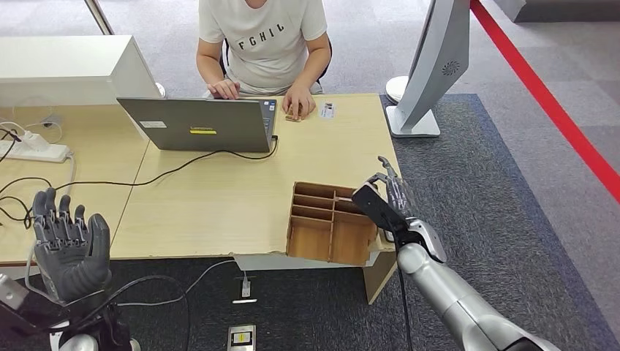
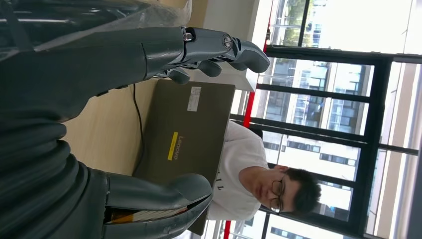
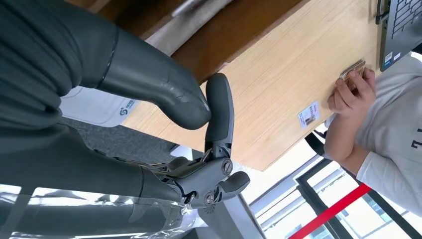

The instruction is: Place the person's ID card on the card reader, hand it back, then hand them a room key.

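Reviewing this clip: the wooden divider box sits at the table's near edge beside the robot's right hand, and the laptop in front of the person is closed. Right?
Not quite. The laptop is open, its lid up toward the robot; the head view shows it. The wooden divider box is at the table's near edge beside the right hand.

Surface (image 1: 219, 205): pale wood grain, smooth, matt; divided box (image 1: 329, 219) just beside the right hand (image 1: 387, 201): thin brown unpainted wood; laptop (image 1: 197, 124) lid: matt grey-brown metal or plastic; both hands dark grey plastic, dull sheen, left hand (image 1: 67, 245) alike; right forearm brushed silver metal; floor carpet rough, grey; person's shirt white cloth.
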You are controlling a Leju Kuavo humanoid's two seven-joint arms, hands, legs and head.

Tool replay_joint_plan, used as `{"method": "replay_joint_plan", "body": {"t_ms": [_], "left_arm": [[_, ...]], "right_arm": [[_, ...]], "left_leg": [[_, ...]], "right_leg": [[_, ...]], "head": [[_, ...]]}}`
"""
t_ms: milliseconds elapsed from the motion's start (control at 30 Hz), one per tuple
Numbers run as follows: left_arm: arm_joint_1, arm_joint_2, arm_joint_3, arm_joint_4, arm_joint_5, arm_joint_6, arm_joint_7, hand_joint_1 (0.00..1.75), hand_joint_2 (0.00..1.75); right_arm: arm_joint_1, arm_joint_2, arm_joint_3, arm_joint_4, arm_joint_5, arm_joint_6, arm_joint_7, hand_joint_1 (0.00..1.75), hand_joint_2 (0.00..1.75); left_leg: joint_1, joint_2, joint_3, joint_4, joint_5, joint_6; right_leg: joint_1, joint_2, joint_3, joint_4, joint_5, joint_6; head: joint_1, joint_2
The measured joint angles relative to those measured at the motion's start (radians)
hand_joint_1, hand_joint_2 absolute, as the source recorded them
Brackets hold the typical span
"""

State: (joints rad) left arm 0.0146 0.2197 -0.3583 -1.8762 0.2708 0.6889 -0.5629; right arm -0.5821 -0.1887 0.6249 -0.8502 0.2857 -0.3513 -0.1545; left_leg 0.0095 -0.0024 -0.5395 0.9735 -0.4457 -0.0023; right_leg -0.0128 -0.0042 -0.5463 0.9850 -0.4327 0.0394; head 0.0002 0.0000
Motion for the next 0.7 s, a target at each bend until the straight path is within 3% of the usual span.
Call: {"method": "replay_joint_plan", "body": {"t_ms": [267, 300, 400, 433, 700], "left_arm": [[0.0, -0.003, 0.0, 0.0, -0.002, 0.0, -0.004, 0.0, 1.75], [0.0, -0.004, 0.0, 0.0, -0.002, 0.0, -0.005, 0.0, 1.75], [0.0, -0.005, 0.0, 0.0, -0.002, 0.0, -0.008, 0.0, 1.75], [0.0, -0.005, 0.0, 0.0, -0.002, 0.0, -0.01, 0.0, 1.75], [0.0, -0.008, 0.0, 0.0, 0.015, 0.0, -0.023, 0.0, 1.75]], "right_arm": [[0.008, 0.0, -0.004, -0.007, 0.012, 0.006, 0.008, 1.69, 1.75], [0.008, 0.0, -0.004, -0.007, 0.013, 0.006, 0.008, 1.5, 1.75], [0.008, 0.0, -0.007, -0.007, 0.015, 0.008, 0.008, 0.27, 1.75], [0.008, 0.0, -0.008, -0.007, 0.017, 0.007, 0.008, 0.02, 1.75], [0.007, -0.001, -0.016, -0.011, 0.019, -0.021, 0.021, 0.0, 1.75]], "left_leg": [[0.0, 0.0, 0.0, 0.0, 0.0, 0.0], [0.0, 0.0, 0.0, 0.0, 0.0, 0.0], [0.0, 0.0, 0.0, 0.0, 0.0, 0.0], [0.0, 0.0, 0.0, 0.0, 0.0, 0.0], [0.0, 0.0, 0.0, 0.0, 0.0, 0.0]], "right_leg": [[0.0, 0.0, 0.0, 0.0, 0.0, 0.0], [0.0, 0.0, 0.0, 0.0, 0.0, 0.0], [0.0, 0.0, 0.0, 0.0, 0.0, 0.0], [0.0, 0.0, 0.0, 0.0, 0.0, 0.0], [0.0, 0.0, 0.0, 0.0, 0.0, 0.0]], "head": [[0.0, 0.0], [0.0, 0.0], [0.0, 0.0], [0.0, 0.0], [0.0, 0.0]]}}
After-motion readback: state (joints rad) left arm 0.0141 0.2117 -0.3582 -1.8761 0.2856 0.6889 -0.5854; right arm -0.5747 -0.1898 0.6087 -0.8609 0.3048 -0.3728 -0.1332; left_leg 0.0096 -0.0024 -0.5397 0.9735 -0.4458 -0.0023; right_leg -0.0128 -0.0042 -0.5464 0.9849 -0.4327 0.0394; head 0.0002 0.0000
